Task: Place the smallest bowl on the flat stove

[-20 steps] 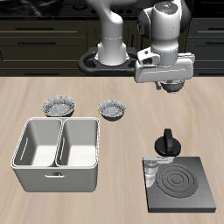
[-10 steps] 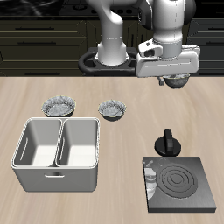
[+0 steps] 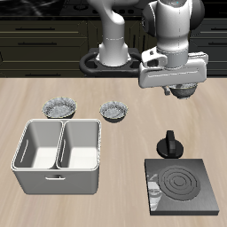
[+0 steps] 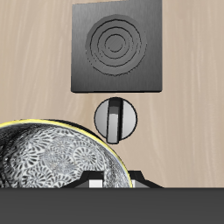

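My gripper [image 3: 183, 86] is shut on the smallest bowl [image 3: 183, 91], a small grey-white bowl with a thin yellow rim, and holds it high above the table. In the wrist view the bowl [image 4: 48, 166] fills the lower left of the frame close to my gripper [image 4: 105, 184]. The flat stove [image 3: 182, 186] is a black square slab with grey ring burners near the table's front edge. In the wrist view the stove [image 4: 116, 45] lies ahead of the bowl. Its black knob [image 3: 169, 144] sits at its back edge, roughly under the bowl, and shows in the wrist view [image 4: 115, 117] too.
Two wider patterned bowls [image 3: 60, 108] [image 3: 114, 111] stand on the table farther back. A grey two-compartment metal bin [image 3: 58, 155] stands near the front edge, beside the stove with a gap between them. The robot's base [image 3: 111, 53] is at the back.
My gripper has carried the bowl sideways, away from the two bowls and closer to above the knob and stove. Nothing on the table has moved.
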### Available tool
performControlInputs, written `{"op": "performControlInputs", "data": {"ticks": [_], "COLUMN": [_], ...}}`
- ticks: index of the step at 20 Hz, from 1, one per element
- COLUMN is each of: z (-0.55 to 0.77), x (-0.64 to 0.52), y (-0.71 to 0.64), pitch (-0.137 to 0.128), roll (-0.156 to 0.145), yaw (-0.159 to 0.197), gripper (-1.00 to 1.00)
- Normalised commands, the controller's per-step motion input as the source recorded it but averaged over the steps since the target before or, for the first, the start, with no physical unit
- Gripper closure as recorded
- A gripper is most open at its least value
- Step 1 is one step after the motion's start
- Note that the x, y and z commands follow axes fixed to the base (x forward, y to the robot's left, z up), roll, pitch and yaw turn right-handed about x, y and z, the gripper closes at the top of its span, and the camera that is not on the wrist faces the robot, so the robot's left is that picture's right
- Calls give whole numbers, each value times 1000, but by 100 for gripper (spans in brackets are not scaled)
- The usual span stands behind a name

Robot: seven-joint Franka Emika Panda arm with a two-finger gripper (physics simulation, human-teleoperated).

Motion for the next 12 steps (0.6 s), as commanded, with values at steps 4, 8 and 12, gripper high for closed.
{"op": "performControlInputs", "data": {"ticks": [4, 8, 12], "z": [200, 299, 227], "x": [250, 264, 348], "y": [142, 77, 17], "pitch": [-41, -38, -21], "roll": [17, -12, -12], "yaw": [46, 26, -20], "gripper": [100, 100, 100]}}
